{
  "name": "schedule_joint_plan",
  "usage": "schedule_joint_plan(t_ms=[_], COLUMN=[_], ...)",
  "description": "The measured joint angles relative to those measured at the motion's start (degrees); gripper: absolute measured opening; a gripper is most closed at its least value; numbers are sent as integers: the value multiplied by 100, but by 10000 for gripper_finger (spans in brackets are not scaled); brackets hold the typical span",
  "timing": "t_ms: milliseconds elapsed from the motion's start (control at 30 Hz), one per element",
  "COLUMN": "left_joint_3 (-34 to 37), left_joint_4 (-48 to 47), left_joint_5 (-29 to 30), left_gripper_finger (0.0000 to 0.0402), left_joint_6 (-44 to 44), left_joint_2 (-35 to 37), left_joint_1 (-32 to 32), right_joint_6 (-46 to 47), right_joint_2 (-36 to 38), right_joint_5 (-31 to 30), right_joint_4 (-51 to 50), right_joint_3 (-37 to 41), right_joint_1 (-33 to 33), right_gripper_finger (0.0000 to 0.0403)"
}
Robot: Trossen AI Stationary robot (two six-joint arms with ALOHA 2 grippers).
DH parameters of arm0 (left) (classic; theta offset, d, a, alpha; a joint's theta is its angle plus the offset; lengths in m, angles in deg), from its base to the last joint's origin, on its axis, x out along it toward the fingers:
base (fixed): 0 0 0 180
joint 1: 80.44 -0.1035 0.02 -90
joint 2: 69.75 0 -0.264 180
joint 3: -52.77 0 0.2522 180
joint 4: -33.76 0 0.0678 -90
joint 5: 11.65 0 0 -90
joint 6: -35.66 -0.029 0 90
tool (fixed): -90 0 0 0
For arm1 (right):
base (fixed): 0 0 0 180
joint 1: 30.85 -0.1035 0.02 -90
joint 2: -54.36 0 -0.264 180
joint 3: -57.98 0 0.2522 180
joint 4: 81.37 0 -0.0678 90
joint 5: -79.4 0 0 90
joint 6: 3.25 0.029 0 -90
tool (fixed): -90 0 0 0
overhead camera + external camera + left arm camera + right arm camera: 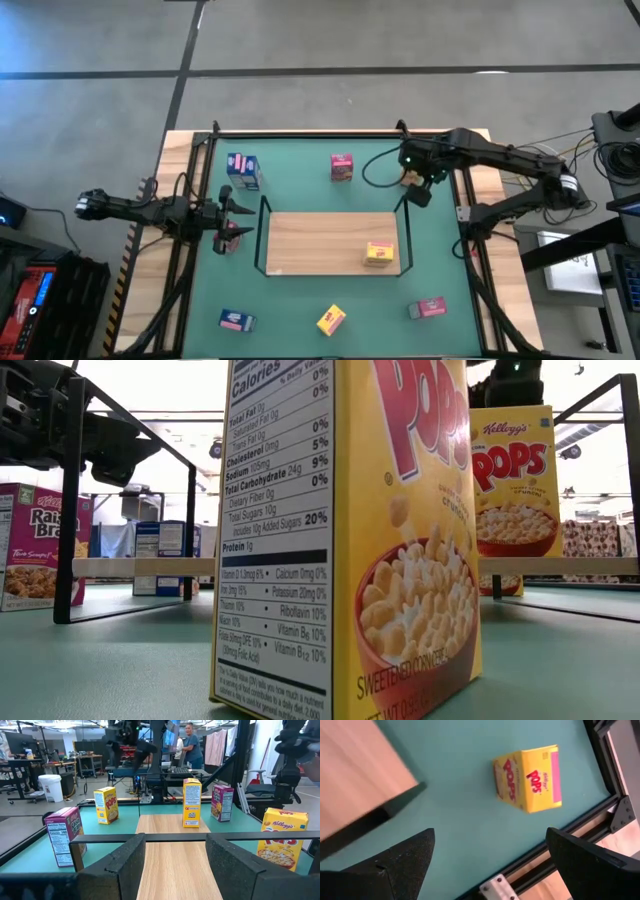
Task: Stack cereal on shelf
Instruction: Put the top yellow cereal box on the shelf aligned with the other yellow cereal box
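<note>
The yellow cereal box [530, 780] nearest the work is standing upright on the green tabletop [300, 190], off the shelf's corner at about 1 o'clock from the board's middle in the high view, close to the black frame rail. The shelf [320, 235], a light-wood board with thin black rails, is sitting at the tabletop's centre and is carrying only one box so far, a second yellow box [379, 254] standing near its 4 o'clock corner. The other boxes, blue, pink and yellow, are waiting scattered around the board, so the stacking looks to be at an early stage.

The step in hand appears to be the approach for the next pick. The right claw [490, 865] is hanging above the yellow cereal box with its fingers spread wide and looking down past them at it. It is touching nothing and holding nothing. The box is showing off-centre between the fingers, so the next move probably calls for shifting over the box, turning the wrist to span its narrower sides, and then lowering before closing. The nearby frame rail is leaving little room on that side.

The left claw [232, 222] is waiting at the shelf's 9 o'clock edge, facing along the board. Its fingers are standing a little apart with nothing between them, and a pink box [232, 240] is sitting just beside it, not gripped.
</note>
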Motion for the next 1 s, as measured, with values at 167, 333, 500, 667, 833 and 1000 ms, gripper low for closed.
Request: schedule_joint_plan(t_ms=[167, 333, 500, 667, 833, 1000], left_joint_3=[0, 0, 0, 0, 0, 0], left_joint_4=[0, 0, 0, 0, 0, 0], left_joint_5=[0, 0, 0, 0, 0, 0], left_gripper_finger=[192, 192, 192, 192, 192, 192], left_joint_6=[0, 0, 0, 0, 0, 0], left_joint_2=[-2, -2, -1, -2, -1, -2], left_joint_1=[1, 0, 0, 2, 0, 0], right_joint_6=[-537, -974, -1431, -1754, -2008, -2279], right_joint_2=[1, -103, -221, -405, -685, -1005], right_joint_5=[44, 169, 563, 767, 812, 865], right_joint_4=[348, 642, 1041, 1280, 1415, 1574], right_joint_3=[292, 436, 572, 709, 823, 829], right_joint_1=[502, 1034, 1633, 2081, 2255, 2320], right_gripper_finger=[370, 370, 370, 370, 370, 370])
